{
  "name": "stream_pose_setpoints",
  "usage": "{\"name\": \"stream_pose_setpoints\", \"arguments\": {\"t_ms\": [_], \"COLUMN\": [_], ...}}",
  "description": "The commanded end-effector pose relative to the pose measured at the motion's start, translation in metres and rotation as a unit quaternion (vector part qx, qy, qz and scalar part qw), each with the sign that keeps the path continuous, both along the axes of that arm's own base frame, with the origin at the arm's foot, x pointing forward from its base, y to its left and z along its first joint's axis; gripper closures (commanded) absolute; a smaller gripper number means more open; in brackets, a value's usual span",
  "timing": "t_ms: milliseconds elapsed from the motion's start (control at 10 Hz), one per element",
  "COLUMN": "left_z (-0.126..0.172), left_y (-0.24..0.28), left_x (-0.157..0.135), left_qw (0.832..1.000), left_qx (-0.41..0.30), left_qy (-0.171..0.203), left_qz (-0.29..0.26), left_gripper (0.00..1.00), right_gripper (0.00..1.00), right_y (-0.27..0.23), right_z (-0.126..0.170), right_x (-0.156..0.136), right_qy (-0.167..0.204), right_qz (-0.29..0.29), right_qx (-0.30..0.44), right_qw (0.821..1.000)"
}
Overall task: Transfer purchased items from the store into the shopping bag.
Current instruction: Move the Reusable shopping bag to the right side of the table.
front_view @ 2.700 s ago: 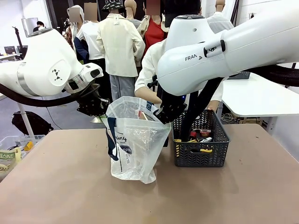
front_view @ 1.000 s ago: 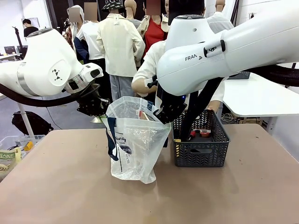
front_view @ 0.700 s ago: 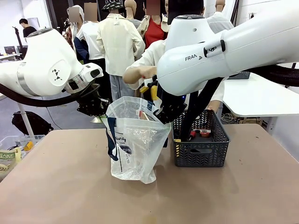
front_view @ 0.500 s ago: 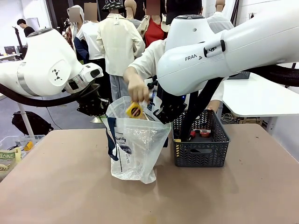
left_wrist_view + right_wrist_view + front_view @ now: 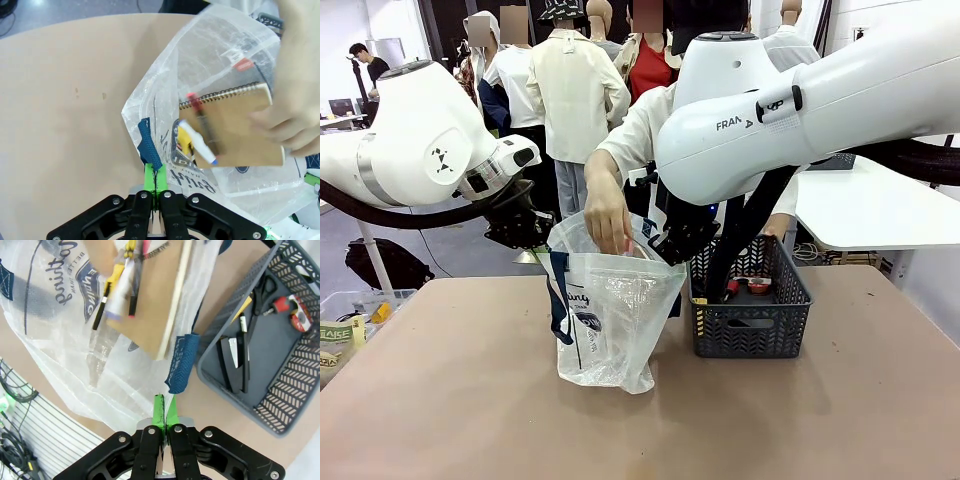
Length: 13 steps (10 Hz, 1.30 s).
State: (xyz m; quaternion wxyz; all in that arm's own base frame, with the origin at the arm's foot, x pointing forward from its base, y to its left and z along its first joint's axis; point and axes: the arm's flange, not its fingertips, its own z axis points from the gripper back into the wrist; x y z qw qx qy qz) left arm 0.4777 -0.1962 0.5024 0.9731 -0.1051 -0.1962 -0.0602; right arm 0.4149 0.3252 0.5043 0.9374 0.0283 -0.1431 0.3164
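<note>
The shopping bag [image 5: 610, 312] stands upright at mid-table, its mouth held wide. My left gripper [image 5: 534, 236] is shut on its left rim, and the left wrist view shows the green pads [image 5: 150, 177] pinching the plastic by a navy strap [image 5: 149, 147]. My right gripper [image 5: 670, 246] is shut on the right rim [image 5: 164, 412]. A person's hand [image 5: 608, 220] reaches into the mouth. Inside the bag lie a spiral notebook [image 5: 235, 125], markers [image 5: 200, 131] and a yellow item [image 5: 186, 142]. The dark grey basket [image 5: 750, 335] stands right of the bag, holding scissors [image 5: 260, 292], a red roll [image 5: 292, 307] and black pens [image 5: 242, 360].
The brown table [image 5: 460, 400] has free room in front and to the left of the bag. A clear bin with packets [image 5: 345, 325] sits off the table's left edge. A white table [image 5: 860, 205] stands behind the basket. The person stands at the far side.
The person's hand lifted a yellow item from the basket side and lowered it into the bag's mouth. Both grippers and the bag stayed put.
</note>
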Motion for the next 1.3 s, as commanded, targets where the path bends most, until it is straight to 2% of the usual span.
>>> {"name": "stream_pose_setpoints", "arguments": {"t_ms": [0,1200], "left_z": [0.0016,0.0016], "left_y": [0.0013,0.0013], "left_x": [0.0007,0.0007], "left_qw": [1.000,1.000], "left_qx": [0.000,0.000], "left_qy": [-0.001,-0.001], "left_qz": [0.001,0.001], "left_gripper": [1.00,1.00], "right_gripper": [1.00,1.00], "right_y": [-0.0019,-0.0019], "right_z": [0.0014,0.0014], "right_x": [0.0007,0.0007], "right_qy": [-0.001,-0.001], "right_qz": [-0.003,-0.003], "right_qx": [0.000,0.000], "right_qw": [1.000,1.000]}}
